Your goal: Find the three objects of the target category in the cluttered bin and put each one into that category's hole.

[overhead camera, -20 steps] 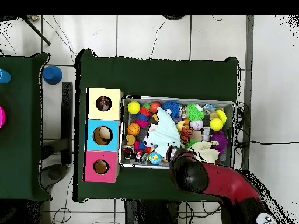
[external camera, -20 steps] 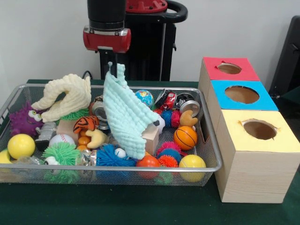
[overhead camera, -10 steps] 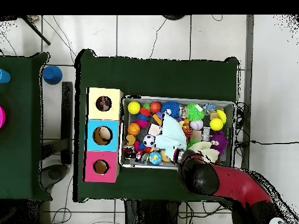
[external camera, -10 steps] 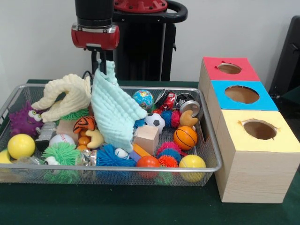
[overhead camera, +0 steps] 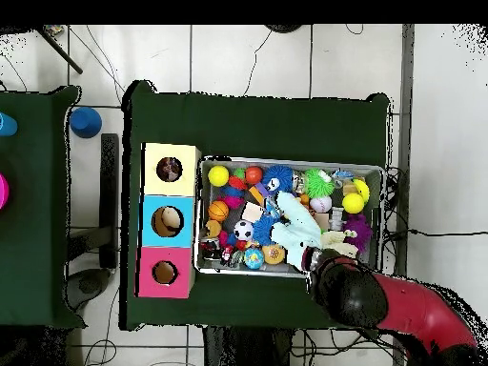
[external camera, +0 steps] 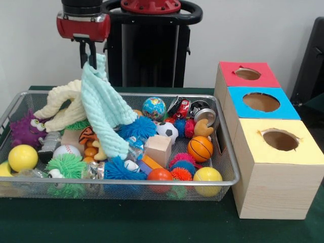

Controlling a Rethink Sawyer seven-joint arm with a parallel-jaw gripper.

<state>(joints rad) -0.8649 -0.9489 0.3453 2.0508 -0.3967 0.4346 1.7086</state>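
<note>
My gripper (external camera: 88,56) hangs above the back left of the wire bin (external camera: 152,180), shut on the top corner of a mint green cloth (external camera: 103,109) that drapes down over the toys. Seen from overhead, the cloth (overhead camera: 294,227) lies across the bin's middle and the arm covers the gripper. A cream cloth (external camera: 64,105) is piled behind it. Balls lie among the clutter: a basketball (external camera: 200,148), a soccer ball (external camera: 166,130), a globe ball (external camera: 154,108), a baseball (external camera: 66,150), and yellow balls (external camera: 22,157) (external camera: 207,177).
Three boxes with holes stand to the right of the bin: red (external camera: 247,74), blue (external camera: 261,102), yellow (external camera: 280,139). Also in the bin are a wooden block (external camera: 158,149), spiky rubber balls (external camera: 66,166), a purple fuzzy toy (external camera: 24,128), a toy car (external camera: 179,107) and a tin (external camera: 205,116).
My gripper has carried the mint cloth leftward and upward in the front view, uncovering the soccer ball, the wooden block and a blue spiky ball.
</note>
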